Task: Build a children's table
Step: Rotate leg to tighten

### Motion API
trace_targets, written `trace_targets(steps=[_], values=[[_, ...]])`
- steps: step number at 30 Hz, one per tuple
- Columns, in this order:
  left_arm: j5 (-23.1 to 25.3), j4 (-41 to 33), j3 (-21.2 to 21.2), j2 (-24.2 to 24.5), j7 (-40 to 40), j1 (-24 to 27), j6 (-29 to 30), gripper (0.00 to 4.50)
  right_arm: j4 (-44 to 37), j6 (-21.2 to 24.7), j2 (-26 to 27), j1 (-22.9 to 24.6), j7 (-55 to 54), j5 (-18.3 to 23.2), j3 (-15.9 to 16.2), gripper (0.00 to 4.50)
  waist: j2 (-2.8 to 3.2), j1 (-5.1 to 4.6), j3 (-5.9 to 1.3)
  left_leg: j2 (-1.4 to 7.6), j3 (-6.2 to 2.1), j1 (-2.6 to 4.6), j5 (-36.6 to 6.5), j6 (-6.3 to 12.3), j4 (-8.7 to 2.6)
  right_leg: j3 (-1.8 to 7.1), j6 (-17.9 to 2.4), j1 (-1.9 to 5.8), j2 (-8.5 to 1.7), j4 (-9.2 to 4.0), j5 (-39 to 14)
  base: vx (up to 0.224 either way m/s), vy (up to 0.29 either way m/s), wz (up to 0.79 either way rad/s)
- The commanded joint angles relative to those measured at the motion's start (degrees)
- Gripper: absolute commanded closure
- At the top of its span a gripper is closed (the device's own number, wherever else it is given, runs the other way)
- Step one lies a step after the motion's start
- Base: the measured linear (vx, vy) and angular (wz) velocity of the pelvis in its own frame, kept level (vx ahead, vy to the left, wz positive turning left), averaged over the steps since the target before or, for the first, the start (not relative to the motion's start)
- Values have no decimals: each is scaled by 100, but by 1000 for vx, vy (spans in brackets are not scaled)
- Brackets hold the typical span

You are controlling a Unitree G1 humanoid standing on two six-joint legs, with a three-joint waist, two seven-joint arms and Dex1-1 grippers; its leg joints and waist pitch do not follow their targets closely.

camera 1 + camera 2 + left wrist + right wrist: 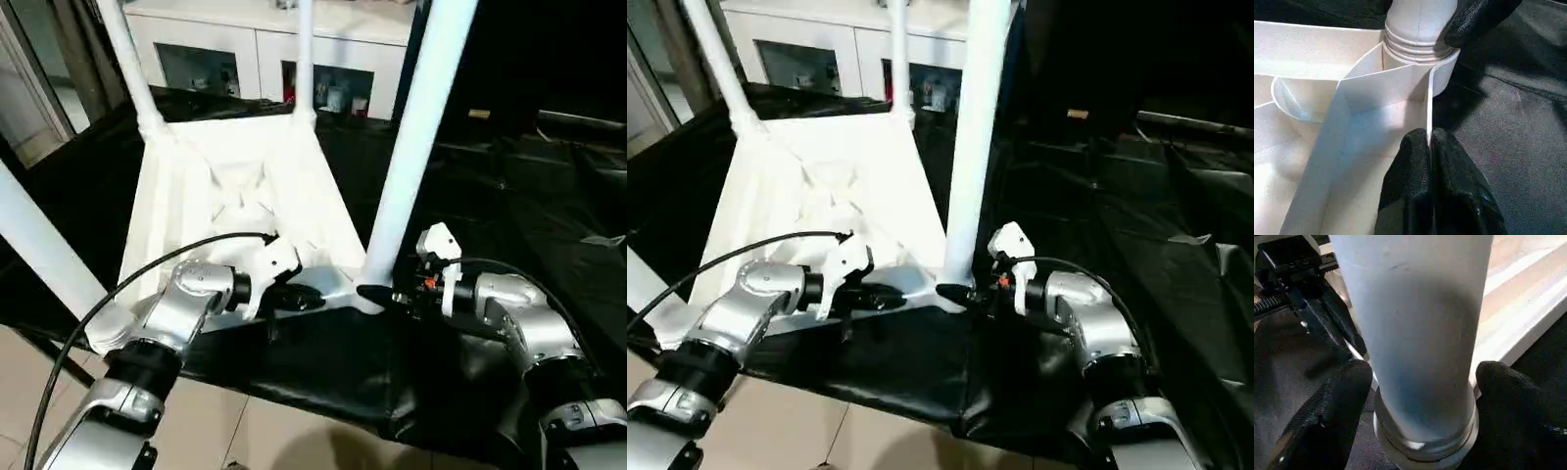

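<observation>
Tabletop (235, 196) lies upside down on my black-covered counter (323, 372), its near rim close to the counter's near edge, ribs up, with legs standing in its corner sockets.

Nearest me, my left gripper (312, 297) is pinched shut on the thin near wall of the tabletop, just beside the near right corner socket (1442, 73). My right gripper (375, 293) sits at the foot of the near right leg (416, 137), its fingers (1332, 416) spread wide either side of the leg and not clearly pressing on it. The near left leg (44, 255) leans out by the counter's left edge. Farther off, two more legs (127, 59) rise from the far corners, and beyond the counter's far edge stands a white cabinet (265, 49).

My worry is the near right leg. If it is not fully seated, it could tip or lift out as my open right gripper leaves it. A hard pull from my left gripper could also flex that thin wall or drag the whole piece toward the near edge.

My left wrist view shows ridges of the leg's end above the socket rim, which the head views cannot resolve. My right wrist view shows the gaps between the fingers and the leg.
</observation>
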Motion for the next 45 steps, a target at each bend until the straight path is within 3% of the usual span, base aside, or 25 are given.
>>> trace_targets(steps=[1, 9, 14, 18, 21, 23, 24, 26, 32, 33, 34, 36, 38, 40, 45], values=[[-380, -153, 56, -144, -160, -21, -120, 450, 51, -42, -19, -20, 19, -67, 59, 112, -117, 3, -393, 127, -16, 36, -923, 432, -350, 236, -1183, 332, -349, -416, -1364, 0, 0, 0], [-343, -161, 63, -165, -146, -19, -109, 450, 30, -94, -53, 12, 71, -135, 139, 174, -116, -1, -398, 126, -14, 35, -865, 449, -345, 234, -1161, 332, -337, -407, -1310, 0, 0, 0], [-290, -101, 65, -236, 5, -43, -120, 450, 1, -98, 3, 81, -51, -116, 95, 184, -115, 0, -397, 127, -16, 36, -871, 445, -345, 234, -1156, 331, -340, -411, -1335, 0, 0, 0], [-93, 263, 160, -499, 714, -307, -105, 450, 255, -124, 330, 40, -1072, -233, -116, 185, -121, -22, -381, 108, -15, 49, -956, 378, -357, 233, -1078, 312, -334, -452, -1561, 0, 0, 0], [152, 673, 151, -755, 1383, -574, -139, 450, 546, -125, 691, -19, -2114, -427, -216, 185, -121, -44, -382, 90, -35, 50, -1036, 198, -367, 224, -925, 319, -348, -479, -1946, 0, 0, 0], [274, 903, 134, -967, 1807, -732, -98, 450, 667, -70, 995, -68, -2801, -508, -279, 186, -67, -55, -376, 91, -27, 67, -1095, 198, -368, 239, -897, 279, -346, -510, -1955, 0, 0, 0], [333, 1053, 125, -1184, 2129, -852, -4, 450, 768, 0, 1297, -148, -3417, -539, -359, 186, -91, -55, -379, 80, -37, 63, -1120, 178, -371, 224, -875, 313, -342, -512, -1992, 0, 0, 0], [358, 1092, 115, -1257, 2242, -884, 11, 450, 774, 9, 1404, -170, -3554, -522, -385, 186, -83, -67, -379, 82, -40, 61, -1125, 144, -380, 222, -853, 303, -339, -519, -1994, 0, 0, 0], [439, 1254, 1, -1440, 2308, -950, -172, 450, 628, -342, 1716, -202, -3568, -509, -343, 186, -72, -57, -404, 81, -31, 35, -1012, 280, -364, 233, -1014, 336, -337, -466, -1395, 0, 0, 0], [423, 1253, -5, -1412, 2217, -927, -223, 450, 594, -384, 1681, -196, -3476, -439, -369, 130, -83, -51, -406, 84, -30, 36, -995, 307, -364, 232, -1027, 338, -338, -461, -1379, 0, 0, 0], [423, 1253, -5, -1412, 2217, -927, -223, 450, 594, -384, 1681, -196, -3476, -439, -369, 116, -73, -50, -400, 89, -32, 37, -998, 322, -366, 233, -1043, 333, -342, -463, -1389, 0, 0, 0], [398, 1223, -23, -1323, 2006, -862, -411, 450, 510, -412, 1566, -173, -3199, -289, -438, 113, -88, -45, -401, 83, -26, 39, -1055, 344, -361, 231, -1025, 338, -344, -473, -1491, 0, 0, 0], [368, 1181, -23, -1289, 1932, -830, -404, 450, 467, -398, 1503, -159, -3064, -256, -445, 81, -93, -43, -391, 92, -31, 40, -1064, 356, -369, 230, -1006, 333, -346, -480, -1552, 0, 0, 0], [265, 1009, -34, -1168, 1610, -711, -442, 450, 348, -333, 1258, -108, -2552, -186, -397, 68, -118, -27, -391, 88, -32, 26, -1076, 405, -362, 224, -997, 358, -350, -482, -1580, 0, 0, 0], [26, 616, -33, -881, 943, -454, -490, 450, 172, -216, 680, -1, -1549, -224, -126, 27, -110, -27, -379, 109, -25, 28, -1040, 486, -359, 228, -1081, 332, -351, -474, -1530, 0, 0, 0]])
